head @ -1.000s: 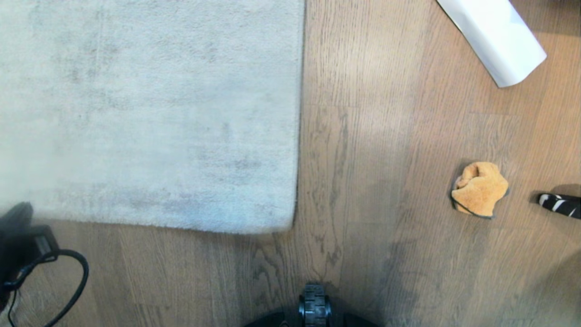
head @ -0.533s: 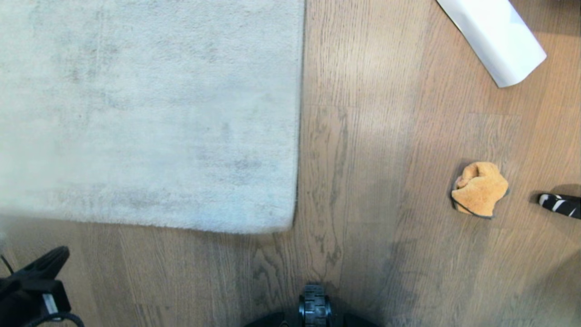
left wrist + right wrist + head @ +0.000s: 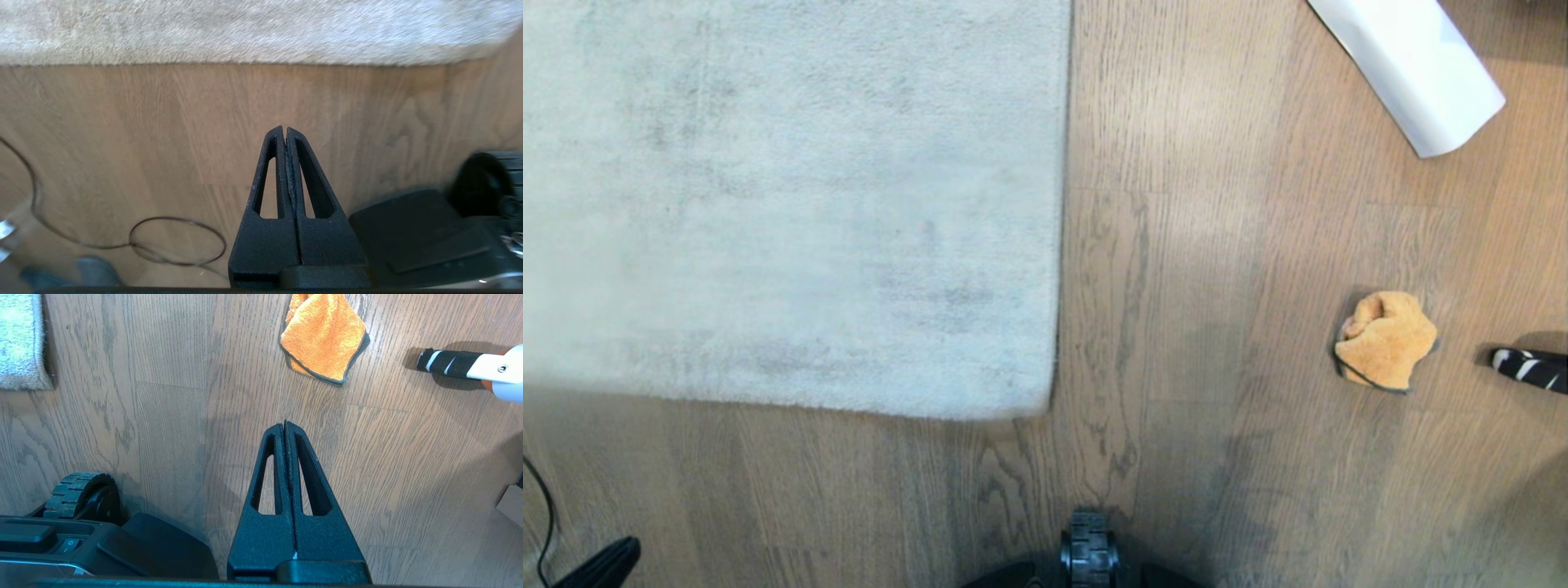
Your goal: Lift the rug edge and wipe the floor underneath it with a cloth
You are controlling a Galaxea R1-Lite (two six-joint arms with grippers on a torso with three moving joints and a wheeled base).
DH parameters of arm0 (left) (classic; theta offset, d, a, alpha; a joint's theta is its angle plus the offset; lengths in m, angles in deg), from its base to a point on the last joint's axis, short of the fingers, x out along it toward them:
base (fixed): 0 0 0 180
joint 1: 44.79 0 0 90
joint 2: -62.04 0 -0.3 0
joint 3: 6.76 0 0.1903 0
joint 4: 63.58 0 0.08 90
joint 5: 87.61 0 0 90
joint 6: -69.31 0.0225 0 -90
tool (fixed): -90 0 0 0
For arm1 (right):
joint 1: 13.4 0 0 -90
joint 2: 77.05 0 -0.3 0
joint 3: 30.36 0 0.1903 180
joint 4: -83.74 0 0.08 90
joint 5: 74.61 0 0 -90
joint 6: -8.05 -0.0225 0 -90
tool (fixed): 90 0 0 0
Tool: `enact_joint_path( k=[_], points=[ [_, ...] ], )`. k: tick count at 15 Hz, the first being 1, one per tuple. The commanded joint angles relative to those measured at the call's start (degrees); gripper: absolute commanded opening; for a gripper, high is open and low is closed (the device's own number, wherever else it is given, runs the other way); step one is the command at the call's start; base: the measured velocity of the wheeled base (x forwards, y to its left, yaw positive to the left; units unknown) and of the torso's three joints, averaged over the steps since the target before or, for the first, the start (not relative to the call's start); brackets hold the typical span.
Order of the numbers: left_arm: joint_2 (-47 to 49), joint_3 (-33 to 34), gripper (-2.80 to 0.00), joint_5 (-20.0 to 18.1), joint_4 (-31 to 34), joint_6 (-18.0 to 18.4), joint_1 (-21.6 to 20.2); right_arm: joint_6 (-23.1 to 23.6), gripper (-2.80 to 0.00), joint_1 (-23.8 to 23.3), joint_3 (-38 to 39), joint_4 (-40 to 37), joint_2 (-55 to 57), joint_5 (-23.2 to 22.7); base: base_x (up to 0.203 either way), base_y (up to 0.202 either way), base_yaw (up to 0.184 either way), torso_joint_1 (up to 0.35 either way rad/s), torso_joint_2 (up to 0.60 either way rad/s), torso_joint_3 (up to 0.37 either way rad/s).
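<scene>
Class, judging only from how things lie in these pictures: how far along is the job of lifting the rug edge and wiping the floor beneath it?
Done: nothing shows as finished; the rug lies flat on the floor. In hand: nothing. The cloth sits crumpled on bare boards, apart from the rug. The left gripper is shut and empty near the rug's edge; the right gripper is shut and empty, short of the cloth. Left: take the cloth, lift the edge, wipe underneath.

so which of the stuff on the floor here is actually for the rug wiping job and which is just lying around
For the job:
- rug, lying flat
- floor
- cloth, bunched on the boards, apart from the rug
- left end effector and right end effector, both shut and empty

Just lying about:
- white paper roll
- black-and-white striped handle beside the cloth
- thin black cable
</scene>
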Motion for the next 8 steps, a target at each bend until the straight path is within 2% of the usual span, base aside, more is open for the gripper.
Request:
enact_joint_path(
  k=[1,4,8],
  points=[
    [-7.75,0.02,-2.8,-0.02,2.95,-0.2,0.73,0.04,-2.8,0.0,0.0,0.03,0.05,-0.02,0.0,0.0,0.0,0.0,0.0,0.0],
    [-15.23,0.02,-2.8,-0.41,10.96,-0.77,0.72,0.04,-2.8,0.0,0.0,0.03,0.14,-0.02,0.0,0.0,0.0,0.0,0.0,0.0],
    [-23.22,0.02,-2.8,-3.48,17.9,-3.17,-0.77,0.04,-2.8,0.0,0.0,0.03,0.05,-0.02,0.0,0.0,0.0,0.0,0.0,0.0]
  ],
)
